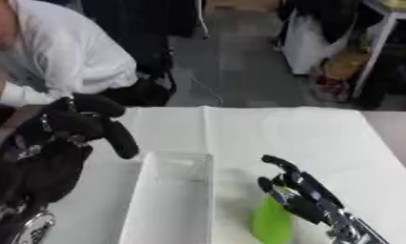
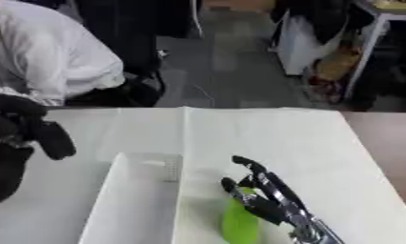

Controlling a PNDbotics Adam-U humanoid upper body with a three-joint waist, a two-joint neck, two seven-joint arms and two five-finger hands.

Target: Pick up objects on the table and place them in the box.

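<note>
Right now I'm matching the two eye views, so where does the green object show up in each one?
Left eye view: the green object lies at the bottom, right of centre, beside the right hand.
Right eye view: it lies at the bottom centre, under the same hand.
Shared landmark: the clear box, just left of it in both views.

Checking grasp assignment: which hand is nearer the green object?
Right. The right hand is at the green object, fingers over its top. The left hand is raised at the far left, beyond the box.
</note>
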